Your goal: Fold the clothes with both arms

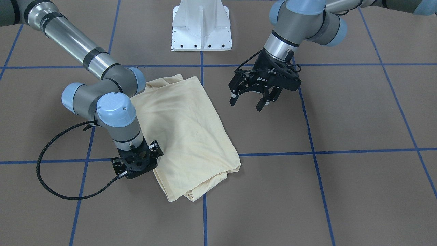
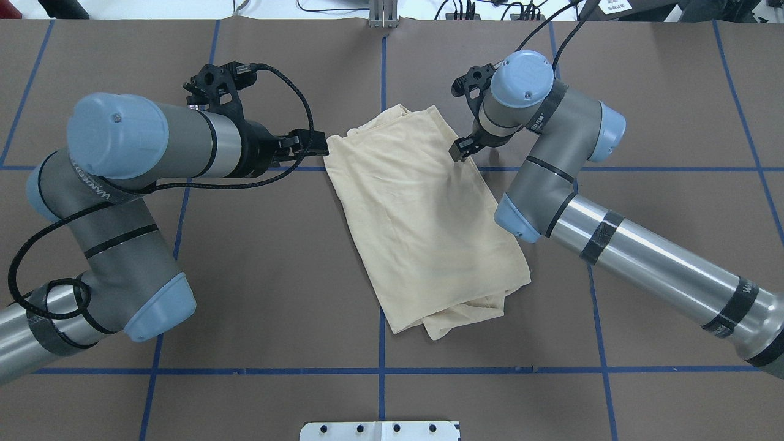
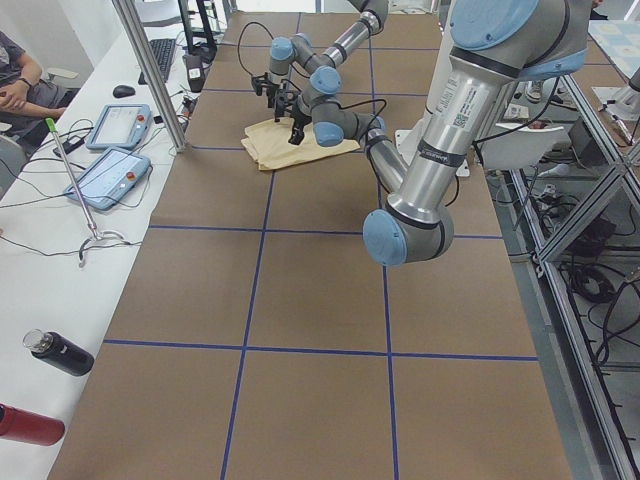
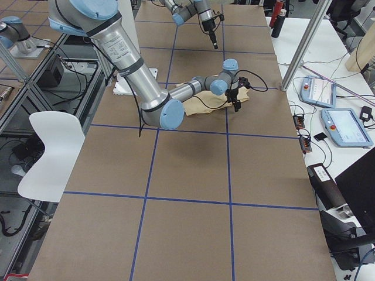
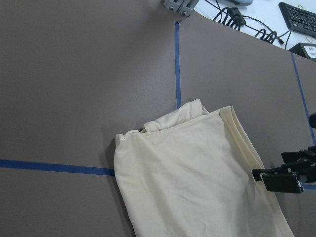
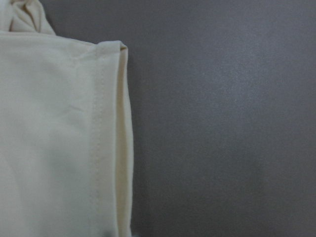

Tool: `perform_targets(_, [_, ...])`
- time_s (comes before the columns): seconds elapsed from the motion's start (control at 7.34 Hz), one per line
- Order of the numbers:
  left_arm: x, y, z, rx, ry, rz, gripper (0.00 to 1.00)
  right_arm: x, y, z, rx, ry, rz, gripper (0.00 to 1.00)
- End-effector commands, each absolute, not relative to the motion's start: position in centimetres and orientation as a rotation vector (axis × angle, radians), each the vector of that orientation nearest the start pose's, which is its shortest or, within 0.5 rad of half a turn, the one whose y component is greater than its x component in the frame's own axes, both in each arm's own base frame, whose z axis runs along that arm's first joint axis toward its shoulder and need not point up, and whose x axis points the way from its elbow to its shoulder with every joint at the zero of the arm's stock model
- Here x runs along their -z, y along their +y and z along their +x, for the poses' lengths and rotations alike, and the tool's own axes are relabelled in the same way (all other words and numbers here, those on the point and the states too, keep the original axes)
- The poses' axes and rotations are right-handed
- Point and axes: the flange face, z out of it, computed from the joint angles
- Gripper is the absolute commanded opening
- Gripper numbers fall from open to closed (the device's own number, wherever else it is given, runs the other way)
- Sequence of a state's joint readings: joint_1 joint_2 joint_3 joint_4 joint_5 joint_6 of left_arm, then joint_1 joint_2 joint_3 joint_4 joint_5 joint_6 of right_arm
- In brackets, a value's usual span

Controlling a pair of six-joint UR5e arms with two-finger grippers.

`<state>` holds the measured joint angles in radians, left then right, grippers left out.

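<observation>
Overhead from behind, front view opposite, side views distant (opposite ends), wrist cameras close — all share the shirt (image 2: 422, 214).

L gripper (image 1: 246, 104) jaws apart, aloft; R gripper (image 1: 136, 164) low, vertical

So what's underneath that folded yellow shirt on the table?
Only the brown table covering and its blue tape lines show around the shirt; the lines run in under it. Whatever else lies beneath, and the shirt's inner folded layers, are covered.

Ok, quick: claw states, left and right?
Left claw: open, holding nothing.
Right claw: down at the edge of the shirt; open or shut cannot be told.
</observation>
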<state>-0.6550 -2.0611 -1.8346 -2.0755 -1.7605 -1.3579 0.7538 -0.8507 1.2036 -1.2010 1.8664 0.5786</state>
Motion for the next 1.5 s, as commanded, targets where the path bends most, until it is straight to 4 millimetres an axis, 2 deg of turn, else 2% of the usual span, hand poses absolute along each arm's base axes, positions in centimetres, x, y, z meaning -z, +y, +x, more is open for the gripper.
perform_targets(0.0, [-20.3,-46.2,41.3,0.262,1.212,0.382,1.0,-35.6,-62.6,-49.1,0.318,-0.672,0.369,0.99])
perform_targets(0.14, [-20.3,-46.2,41.3,0.262,1.213,0.38,1.0,-34.9,-62.7,-49.1,0.318,-0.683,0.375,0.99])
perform_targets(0.27, [-20.3,-46.1,41.2,0.287,1.22,0.365,1.0,-34.1,-63.0,-48.1,0.32,-0.723,0.363,0.99])
perform_targets(0.41, [-19.8,-44.9,42.1,0.325,1.249,0.309,1.0,-32.9,-63.0,-47.1,0.326,-0.768,0.354,0.99])
perform_targets(0.54, [-19.2,-42.5,43.9,0.341,1.28,0.241,1.0,-31.7,-62.4,-46.1,0.316,-0.814,0.326,0.99])
perform_targets(0.68, [-18.6,-39.7,45.8,0.354,1.307,0.161,1.0,-32.4,-61.8,-44.4,0.266,-0.872,0.247,1.0])
perform_targets(0.82, [-18.4,-37.0,48.0,0.368,1.321,0.078,1.0,-32.3,-61.2,-43.0,0.253,-0.901,0.234,1.0])
perform_targets(1.09, [-18.4,-31.4,52.5,0.41,1.323,-0.027,1.0,-31.8,-59.7,-41.5,0.186,-0.981,0.142,0.99])
perform_targets(1.23, [-18.6,-29.3,54.4,0.412,1.315,-0.054,1.0,-32.2,-58.5,-40.2,0.187,-1.002,0.13,0.99])
perform_targets(1.36, [-19.3,-29.6,56.7,0.432,1.286,-0.071,1.0,-32.6,-57.6,-39.0,0.187,-1.008,0.136,0.99])
